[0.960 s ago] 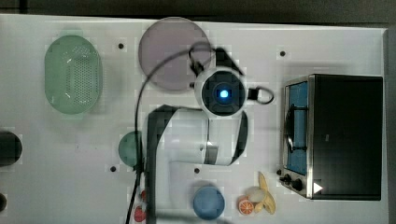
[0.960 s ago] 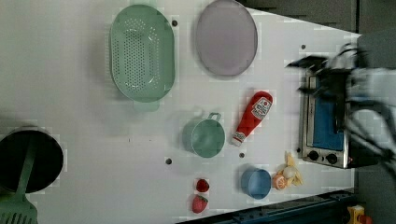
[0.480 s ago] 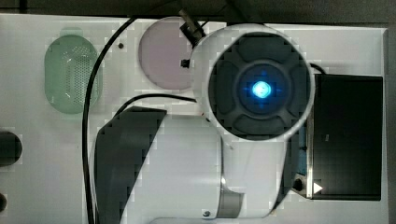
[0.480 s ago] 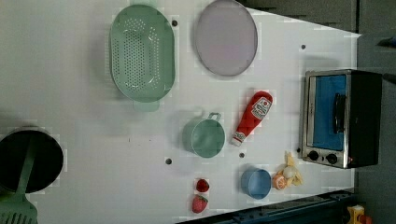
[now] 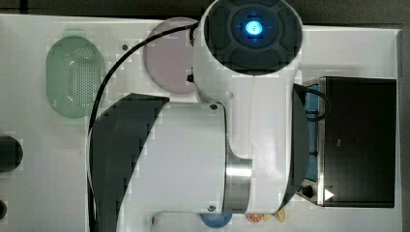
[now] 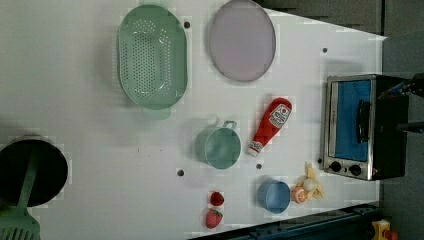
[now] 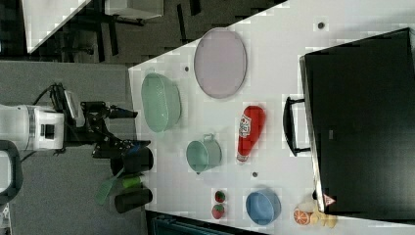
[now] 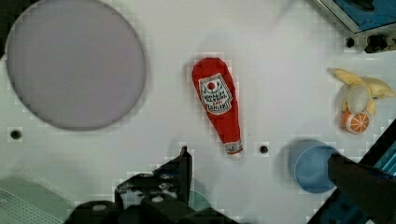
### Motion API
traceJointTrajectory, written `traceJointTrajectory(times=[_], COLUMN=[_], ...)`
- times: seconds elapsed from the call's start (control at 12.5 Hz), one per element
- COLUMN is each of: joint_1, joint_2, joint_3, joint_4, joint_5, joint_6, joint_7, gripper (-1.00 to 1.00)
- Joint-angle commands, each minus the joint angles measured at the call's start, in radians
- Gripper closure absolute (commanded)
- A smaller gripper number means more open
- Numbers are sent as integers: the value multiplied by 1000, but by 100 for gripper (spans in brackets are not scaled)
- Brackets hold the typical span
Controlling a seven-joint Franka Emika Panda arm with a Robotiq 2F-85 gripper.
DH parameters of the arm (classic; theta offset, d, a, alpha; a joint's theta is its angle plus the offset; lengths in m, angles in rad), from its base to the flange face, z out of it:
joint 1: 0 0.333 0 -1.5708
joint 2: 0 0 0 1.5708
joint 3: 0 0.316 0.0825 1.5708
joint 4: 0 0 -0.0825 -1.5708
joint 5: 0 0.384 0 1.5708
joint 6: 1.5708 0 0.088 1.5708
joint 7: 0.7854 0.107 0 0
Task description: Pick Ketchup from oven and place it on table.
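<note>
So the ketchup [image 6: 270, 126] is lying flat on the white surface [image 6: 75, 125], out in the open just beside the oven [image 6: 364, 126], on its glass-door side but not touching it. Its white cap end points toward the teal cup [image 6: 218, 146], which sits right next to it, and the fat end points toward the lilac plate [image 6: 242, 40]. The oven door looks shut, with the handle facing the bottle. Near the oven's knob corner there's a little pile of fruit, a banana and an orange slice [image 6: 306, 189], and a blue bowl [image 6: 274, 196] just beside that. Two strawberries [image 6: 215, 210] sit a bit further along from the bowl, away from the oven. The green colander [image 6: 152, 56] is well apart from the oven, past the plate. The arm is lifted high up over everything, and its tool [image 7: 128, 128] hangs there with the fingers spread wide and nothing between them.
</note>
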Motion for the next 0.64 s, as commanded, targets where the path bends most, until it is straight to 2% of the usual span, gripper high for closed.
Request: traceJointTrajectory(times=[0.08, 0.64], joint_1=[-4, -4], joint_2=[-3, 5], joint_3=[-15, -15], joint_4=[49, 39], joint_5=[-19, -20], joint_6=[2, 2], joint_7=[43, 43], gripper=[-100, -100])
